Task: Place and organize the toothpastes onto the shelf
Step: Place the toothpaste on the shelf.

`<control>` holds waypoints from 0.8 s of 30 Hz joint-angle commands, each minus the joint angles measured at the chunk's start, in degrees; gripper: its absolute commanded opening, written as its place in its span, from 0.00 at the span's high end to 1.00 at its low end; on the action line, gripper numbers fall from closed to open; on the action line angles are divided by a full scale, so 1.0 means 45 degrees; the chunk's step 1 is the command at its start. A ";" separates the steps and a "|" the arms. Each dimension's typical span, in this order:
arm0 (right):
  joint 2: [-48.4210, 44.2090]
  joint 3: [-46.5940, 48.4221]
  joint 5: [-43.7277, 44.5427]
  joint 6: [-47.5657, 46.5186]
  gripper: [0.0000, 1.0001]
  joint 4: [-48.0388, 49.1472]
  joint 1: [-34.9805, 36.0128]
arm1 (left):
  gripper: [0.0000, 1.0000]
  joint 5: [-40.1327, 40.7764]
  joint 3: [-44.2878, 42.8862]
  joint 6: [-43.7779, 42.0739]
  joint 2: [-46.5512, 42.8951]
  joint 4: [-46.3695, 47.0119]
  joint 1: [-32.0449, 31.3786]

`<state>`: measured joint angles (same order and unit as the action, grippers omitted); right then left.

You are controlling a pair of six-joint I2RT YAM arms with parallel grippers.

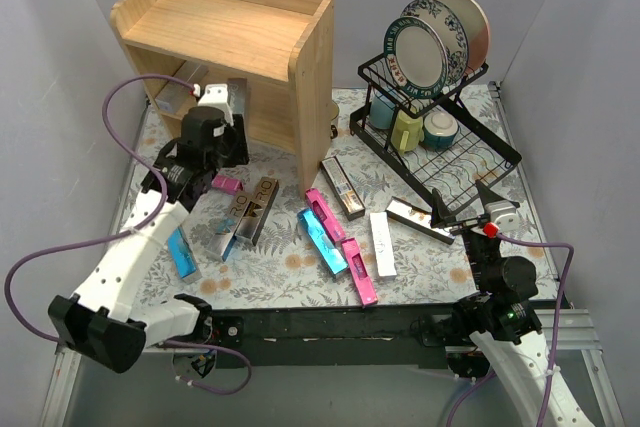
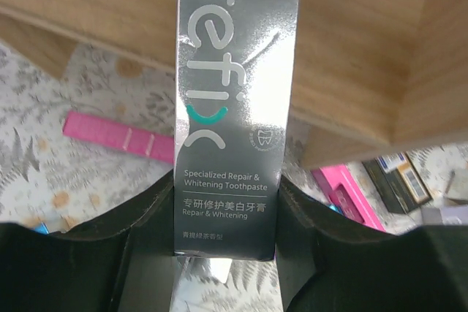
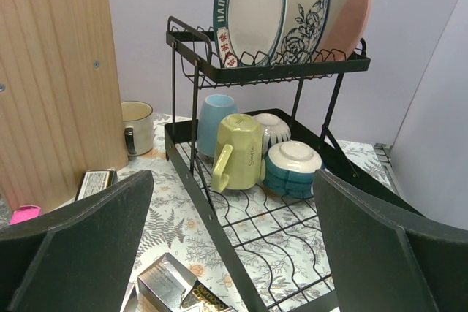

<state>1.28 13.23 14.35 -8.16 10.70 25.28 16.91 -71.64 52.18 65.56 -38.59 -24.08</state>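
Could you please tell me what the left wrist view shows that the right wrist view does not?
Only the left wrist view: the silver lettered toothpaste carton clamped between the left fingers. Only the right wrist view: the black wire dish rack holding patterned plates and pastel mugs, between the wide-open right fingers. Both: the light wooden shelf and the fern-printed table cover.

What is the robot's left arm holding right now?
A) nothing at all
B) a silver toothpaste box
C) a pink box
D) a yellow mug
B: in the left wrist view the left tool is clamped on a silver toothpaste carton printed "Whitening Toothpaste".
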 commanded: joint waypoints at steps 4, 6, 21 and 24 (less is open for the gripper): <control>0.0068 0.0223 -0.0083 -0.0061 0.01 0.0572 0.0086 | 0.74 -0.2525 -0.1014 -0.2533 0.1875 0.3261 0.2691; 0.0048 0.0223 -0.0064 -0.0061 0.01 0.0611 0.0086 | 0.74 -0.2760 -0.1112 -0.2903 0.2149 0.3730 0.2985; -0.0089 0.0223 0.0054 -0.0080 0.02 0.0591 0.0086 | 0.43 -0.3328 -0.0254 -0.2827 0.2833 0.4922 0.4295; -0.0089 0.0223 -0.0024 -0.0061 0.01 0.0591 0.0086 | 0.34 -0.3094 -0.0116 -0.2632 0.2814 0.4962 0.4354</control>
<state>1.48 13.23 14.20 -8.16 10.68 25.28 2.28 -72.60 39.07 79.42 -20.36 -5.02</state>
